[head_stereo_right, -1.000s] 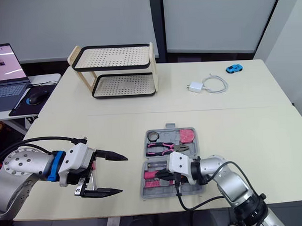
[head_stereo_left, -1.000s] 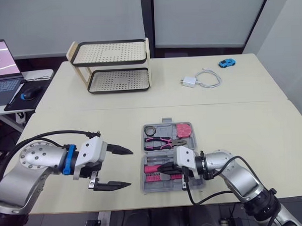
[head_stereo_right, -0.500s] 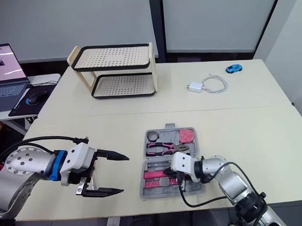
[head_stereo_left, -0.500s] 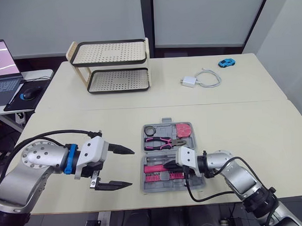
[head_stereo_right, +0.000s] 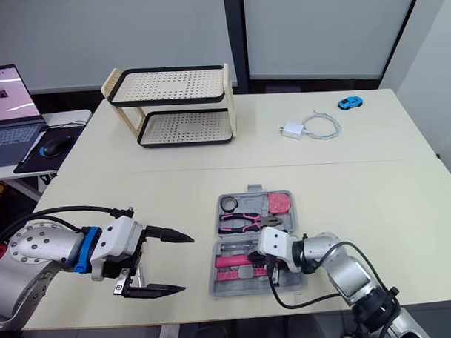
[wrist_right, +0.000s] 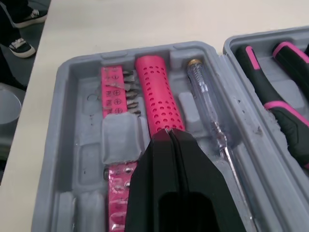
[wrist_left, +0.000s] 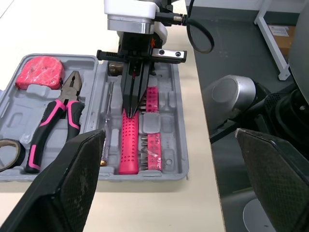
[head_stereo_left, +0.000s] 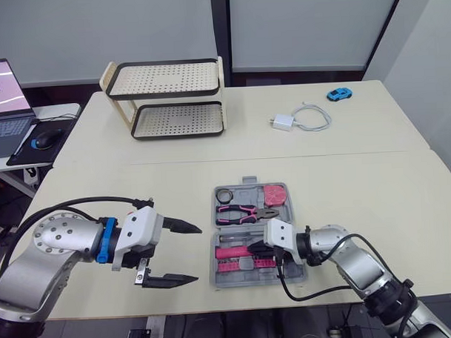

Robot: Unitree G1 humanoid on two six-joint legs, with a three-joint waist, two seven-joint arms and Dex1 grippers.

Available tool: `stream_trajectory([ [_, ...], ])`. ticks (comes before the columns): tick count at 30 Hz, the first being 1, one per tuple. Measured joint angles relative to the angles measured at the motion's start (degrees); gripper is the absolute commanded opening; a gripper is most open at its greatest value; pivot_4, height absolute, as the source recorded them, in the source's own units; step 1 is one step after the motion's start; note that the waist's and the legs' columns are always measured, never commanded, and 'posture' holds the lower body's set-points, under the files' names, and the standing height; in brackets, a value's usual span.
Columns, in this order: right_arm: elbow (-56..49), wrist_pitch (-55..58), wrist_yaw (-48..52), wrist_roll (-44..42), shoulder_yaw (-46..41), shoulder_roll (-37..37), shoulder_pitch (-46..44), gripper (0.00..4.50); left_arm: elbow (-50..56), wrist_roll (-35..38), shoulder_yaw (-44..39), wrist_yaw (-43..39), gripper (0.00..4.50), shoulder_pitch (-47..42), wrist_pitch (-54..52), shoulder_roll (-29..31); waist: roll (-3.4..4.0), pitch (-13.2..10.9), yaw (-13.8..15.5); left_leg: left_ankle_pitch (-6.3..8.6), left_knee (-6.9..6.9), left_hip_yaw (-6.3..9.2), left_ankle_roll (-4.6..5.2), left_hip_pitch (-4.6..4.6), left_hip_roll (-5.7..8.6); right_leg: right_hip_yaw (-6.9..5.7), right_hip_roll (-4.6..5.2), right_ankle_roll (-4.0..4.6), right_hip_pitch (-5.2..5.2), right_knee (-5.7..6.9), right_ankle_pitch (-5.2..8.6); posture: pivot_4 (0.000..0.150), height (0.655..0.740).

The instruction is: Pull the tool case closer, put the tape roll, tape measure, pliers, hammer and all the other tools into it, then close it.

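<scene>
The grey tool case [head_stereo_left: 214, 278] lies open near the table's front edge. Its far half holds the tape roll [head_stereo_left: 225, 195], the pink tape measure [head_stereo_left: 274, 193] and the pink-handled pliers [head_stereo_left: 245, 210]. The near half holds the hammer's pink handle [wrist_right: 154, 92], a clear tester screwdriver [wrist_right: 210, 111] and pink bit strips [wrist_right: 113, 92]. My right gripper [head_stereo_left: 254, 248] is shut, its tips resting low over the hammer handle, with nothing between them. My left gripper [head_stereo_left: 190, 253] stands open above the table left of the case, its fingers [wrist_left: 72, 193] wide apart and pointing at it.
A two-tier perforated rack [head_stereo_left: 167, 100] stands at the back left. A white charger with cable [head_stereo_left: 298, 120] and a blue toy car [head_stereo_left: 339, 94] lie at the back right. A laptop [head_stereo_left: 4, 102] and mouse [head_stereo_left: 43, 140] sit on a side desk at the left.
My right gripper has drawn back a little to the right along the hammer handle. The left gripper has barely shifted.
</scene>
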State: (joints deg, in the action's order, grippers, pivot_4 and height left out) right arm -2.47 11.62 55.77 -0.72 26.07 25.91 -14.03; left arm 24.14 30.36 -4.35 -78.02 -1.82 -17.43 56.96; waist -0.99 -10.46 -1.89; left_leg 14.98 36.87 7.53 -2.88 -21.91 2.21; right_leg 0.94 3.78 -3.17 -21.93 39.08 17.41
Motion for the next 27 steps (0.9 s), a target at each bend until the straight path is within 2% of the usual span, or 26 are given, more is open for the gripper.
stream_trajectory([
  [27,0.9,-0.3,0.0,2.5,1.8,0.5,-2.3,0.04,0.0,0.0,0.0,1.1,4.50,-0.1,-0.9,0.0,0.00,0.0,0.0,0.00,0.00,0.00,0.00,0.23,-0.06,-0.02,-0.09,0.02,0.23,-0.01,-0.01,0.150,0.7400],
])
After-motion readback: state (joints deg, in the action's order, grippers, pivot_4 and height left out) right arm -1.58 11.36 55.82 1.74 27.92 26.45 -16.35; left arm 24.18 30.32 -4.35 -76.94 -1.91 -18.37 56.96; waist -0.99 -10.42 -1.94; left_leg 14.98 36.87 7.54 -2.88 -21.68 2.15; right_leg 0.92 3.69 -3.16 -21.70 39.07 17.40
